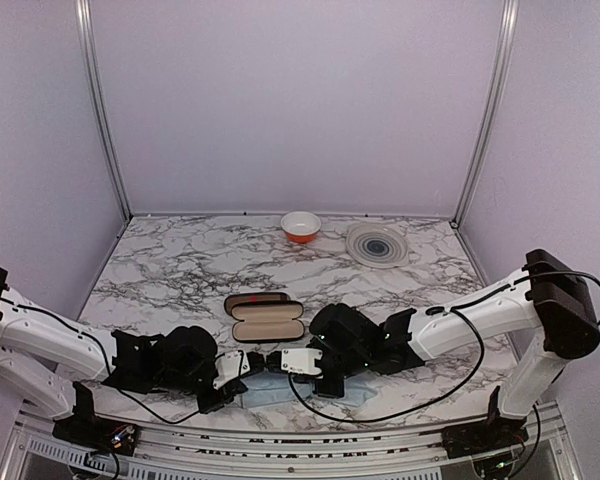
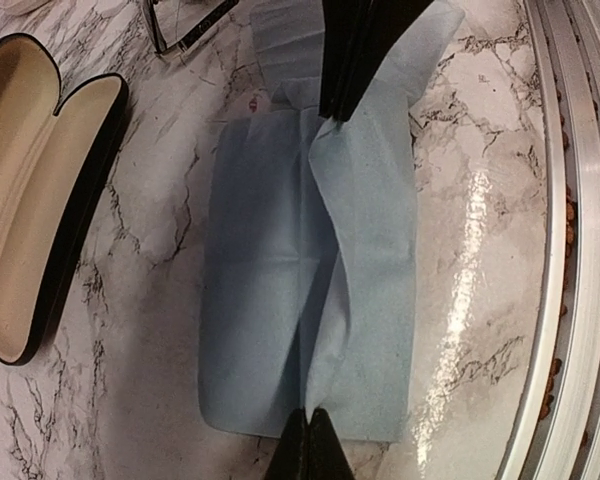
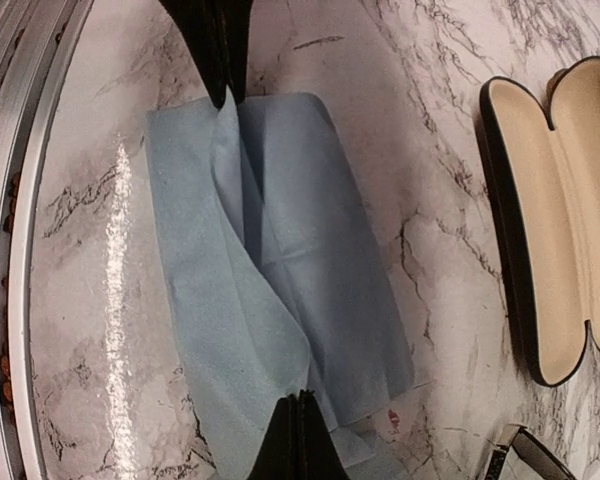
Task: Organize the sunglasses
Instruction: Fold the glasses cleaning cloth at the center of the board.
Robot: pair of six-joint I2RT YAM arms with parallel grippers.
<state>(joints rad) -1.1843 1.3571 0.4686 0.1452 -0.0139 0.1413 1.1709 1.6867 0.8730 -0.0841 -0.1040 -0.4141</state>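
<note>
Seems I'm mid cloth-fold: left pincer point(image 2: 310, 445) and right pincer point(image 3: 298, 440) both pinched shut on the cloth point(image 2: 265, 300), left at its left end and right near its middle, sunglasses point(image 2: 190, 30) lying on the tabletop point(image 2: 460, 200) by the open case point(image 2: 40, 200), so next I'd lay it flat and release.

Case point(image 1: 265, 318): mid-table point(image 1: 160, 270), lying open.
Sunglasses point(image 3: 530, 460): between case and cloth.
Cloth point(image 1: 280, 392): near edge, before the case.
Left gripper point(image 2: 310, 445): on cloth's left end.
Right gripper point(image 3: 295, 440): near cloth's middle.
Bowl point(image 1: 300, 226): back, centre.
Plate point(image 1: 377, 245): right of bowl.
</note>
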